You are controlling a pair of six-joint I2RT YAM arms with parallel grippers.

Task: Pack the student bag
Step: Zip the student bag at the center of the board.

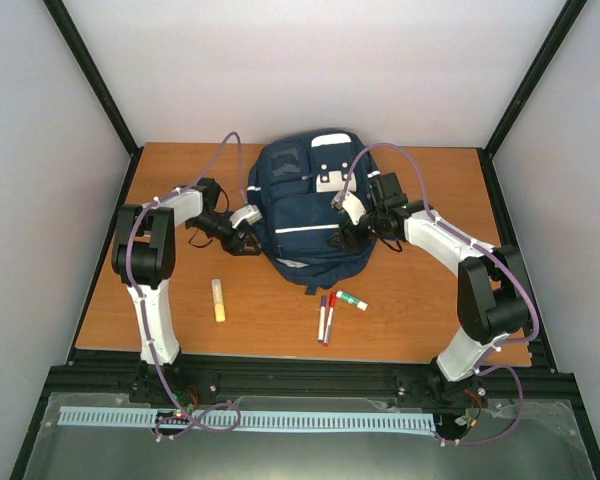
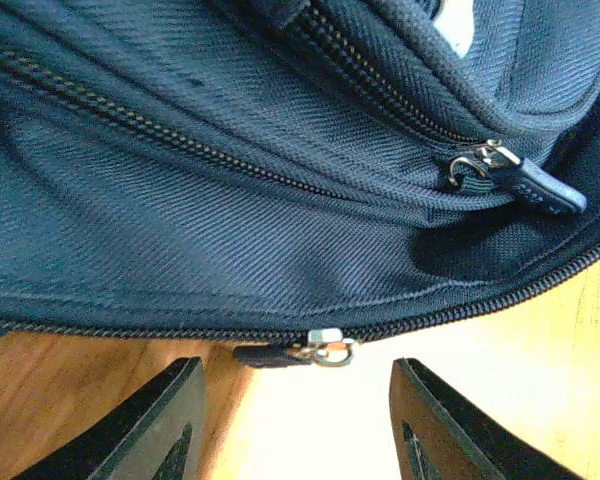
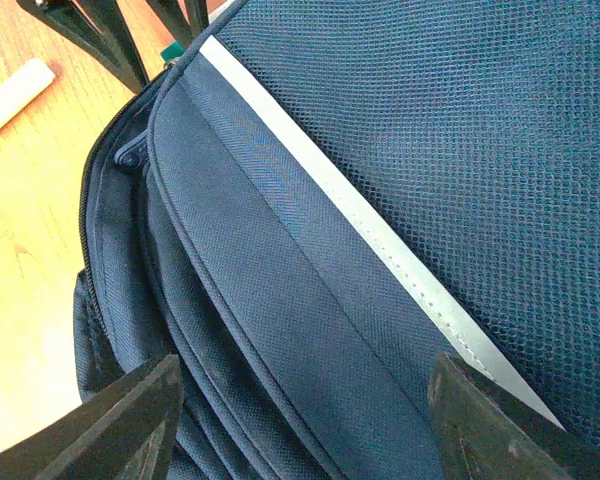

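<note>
Left end effector [image 2: 295, 385] gapes open just below a zip pull [image 2: 320, 350] on the bag [image 1: 302, 215]; right end effector [image 3: 305, 395] spread open against its side.

Matt woven cloth student bag [image 1: 300, 215], metal zip pull [image 2: 330, 350], wooden table [image 1: 430, 300]

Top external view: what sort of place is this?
Probably a lab robot cell: plain white walls and black frame posts box in a wooden table, with a slotted cable duct in front of it.
</note>
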